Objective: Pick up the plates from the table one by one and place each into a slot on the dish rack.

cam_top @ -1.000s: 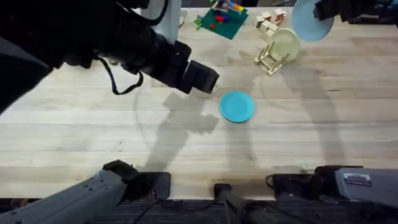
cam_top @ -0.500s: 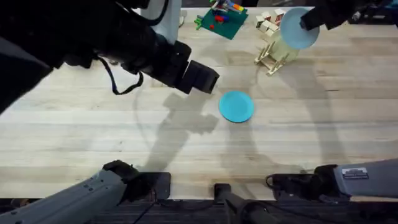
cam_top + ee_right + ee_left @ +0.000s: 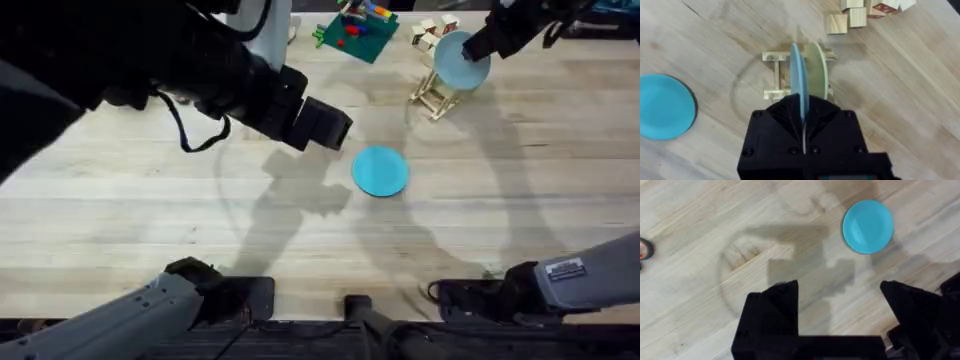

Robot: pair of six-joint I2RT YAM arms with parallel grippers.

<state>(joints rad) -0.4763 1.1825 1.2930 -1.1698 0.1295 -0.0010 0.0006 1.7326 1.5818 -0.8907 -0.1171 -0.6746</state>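
One claw (image 3: 802,117) apparently pinches pale-blue plate (image 3: 798,75) edge-on.

The left gripper (image 3: 840,315) hangs with its black fingers (image 3: 771,312) spread apart and empty above the light wood table (image 3: 700,225), the turquoise plate (image 3: 868,226) lying flat just beyond them.

Held plate (image 3: 460,58): you are seeing pale sky-blue.
Lying plate (image 3: 380,170): it is showing you deeper turquoise.
Racked plate (image 3: 816,67): cream-yellow.
Dish rack (image 3: 774,75): pale wood.
Bench (image 3: 520,190): light planks, visible grain.
Right gripper (image 3: 803,131): black.
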